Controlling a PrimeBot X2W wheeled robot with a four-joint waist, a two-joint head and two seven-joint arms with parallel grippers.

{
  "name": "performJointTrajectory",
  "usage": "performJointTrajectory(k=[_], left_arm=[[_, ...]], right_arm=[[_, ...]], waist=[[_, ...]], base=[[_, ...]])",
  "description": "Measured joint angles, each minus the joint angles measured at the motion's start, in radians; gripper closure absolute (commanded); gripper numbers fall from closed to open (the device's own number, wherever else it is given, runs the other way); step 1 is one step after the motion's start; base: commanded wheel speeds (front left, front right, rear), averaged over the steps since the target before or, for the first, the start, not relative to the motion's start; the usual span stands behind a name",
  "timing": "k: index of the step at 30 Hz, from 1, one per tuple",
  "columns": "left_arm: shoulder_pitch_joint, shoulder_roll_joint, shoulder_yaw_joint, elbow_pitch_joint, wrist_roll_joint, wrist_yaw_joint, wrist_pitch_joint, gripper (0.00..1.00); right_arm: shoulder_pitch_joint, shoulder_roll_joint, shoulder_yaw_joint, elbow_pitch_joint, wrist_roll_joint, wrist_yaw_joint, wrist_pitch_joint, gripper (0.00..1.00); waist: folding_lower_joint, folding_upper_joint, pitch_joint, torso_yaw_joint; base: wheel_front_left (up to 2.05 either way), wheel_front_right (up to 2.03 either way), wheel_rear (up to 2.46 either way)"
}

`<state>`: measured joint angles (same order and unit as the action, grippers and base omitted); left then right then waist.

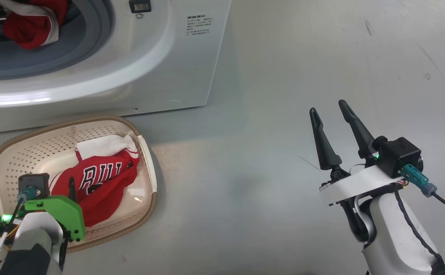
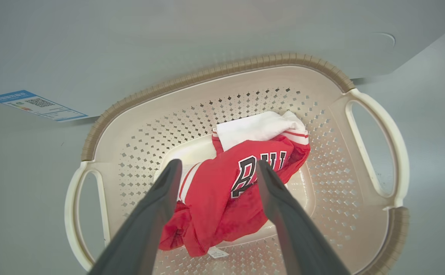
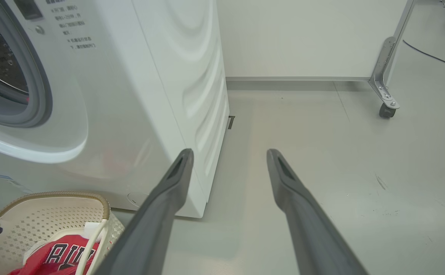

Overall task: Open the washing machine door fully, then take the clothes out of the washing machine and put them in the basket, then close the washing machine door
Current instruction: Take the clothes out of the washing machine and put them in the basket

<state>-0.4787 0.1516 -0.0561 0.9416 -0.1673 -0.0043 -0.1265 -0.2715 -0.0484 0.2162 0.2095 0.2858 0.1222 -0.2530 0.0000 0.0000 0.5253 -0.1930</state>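
The washing machine (image 1: 176, 57) stands at the upper left with its mouth uncovered, and a red garment with white trim (image 1: 29, 23) lies in the drum. The washing machine door is out of view. On the floor in front sits the cream basket (image 1: 146, 160), holding the red jersey (image 1: 100, 179) with black lettering. My left gripper (image 2: 218, 165) hangs open just above that jersey (image 2: 222, 191), its fingers either side and not gripping. My right gripper (image 1: 328, 107) is open and empty over bare floor, well to the right of the basket (image 3: 54, 214).
A blue label (image 2: 35, 105) is stuck low on the machine's front, behind the basket. A white panel on a castor (image 3: 386, 109) stands at the far right, by the wall. Grey floor (image 1: 264, 183) stretches between basket and right arm.
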Motion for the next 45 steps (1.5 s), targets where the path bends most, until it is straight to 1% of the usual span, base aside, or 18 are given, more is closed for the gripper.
performJointTrajectory(k=[13, 18, 19, 26, 29, 36, 42, 45], left_arm=[[-0.035, -0.014, -0.005, 0.032, -0.007, -0.003, -0.074, 0.0], [-0.04, -0.015, -0.018, 0.033, -0.007, -0.013, -0.095, 0.0], [-0.04, -0.016, -0.022, 0.032, -0.005, -0.021, -0.097, 0.0], [-0.044, -0.048, -0.045, 0.01, 0.002, -0.046, -0.114, 0.0], [-0.044, -0.05, -0.048, -0.005, 0.003, -0.054, -0.114, 0.0], [-0.042, -0.063, -0.031, -0.08, -0.02, -0.073, -0.123, 0.0], [-0.026, -0.07, -0.027, -0.228, -0.025, -0.085, -0.123, 0.0], [0.013, -0.07, -0.026, -0.302, -0.025, -0.089, -0.123, 0.0]], right_arm=[[-0.006, 0.0, -0.016, 0.016, 0.002, 0.0, 0.0, 0.0], [-0.006, 0.0, -0.022, 0.023, 0.004, 0.0, 0.0, 0.0], [-0.006, 0.0, -0.024, 0.025, 0.004, 0.0, 0.0, 0.0], [0.006, 0.0, -0.046, 0.036, 0.008, 0.0, 0.0, 0.0], [0.018, 0.0, -0.05, 0.041, 0.008, 0.0, 0.0, 0.0], [0.042, 0.0, -0.068, 0.047, 0.011, 0.0, 0.0, 0.0], [0.075, 0.0, -0.101, 0.05, 0.011, 0.0, 0.0, 0.0], [0.093, -0.002, -0.116, 0.049, 0.012, 0.0, 0.0, 0.0]], waist=[[0.0, 0.0, -0.048, 0.014], [0.0, 0.0, -0.084, 0.024], [0.0, 0.0, -0.092, 0.027], [0.0, 0.0, -0.151, 0.049], [0.0, 0.0, -0.178, 0.061], [0.0, 0.0, -0.248, 0.085], [0.0, 0.0, -0.31, 0.103], [0.0, 0.0, -0.347, 0.113]], base=[[0.0, 0.0, 0.0], [0.0, 0.0, 0.0], [0.0, 0.0, 0.0], [0.0, 0.0, 0.0], [0.0, 0.0, 0.0], [0.0, 0.0, 0.0], [0.0, 0.0, 0.0], [0.0, 0.0, 0.0]])
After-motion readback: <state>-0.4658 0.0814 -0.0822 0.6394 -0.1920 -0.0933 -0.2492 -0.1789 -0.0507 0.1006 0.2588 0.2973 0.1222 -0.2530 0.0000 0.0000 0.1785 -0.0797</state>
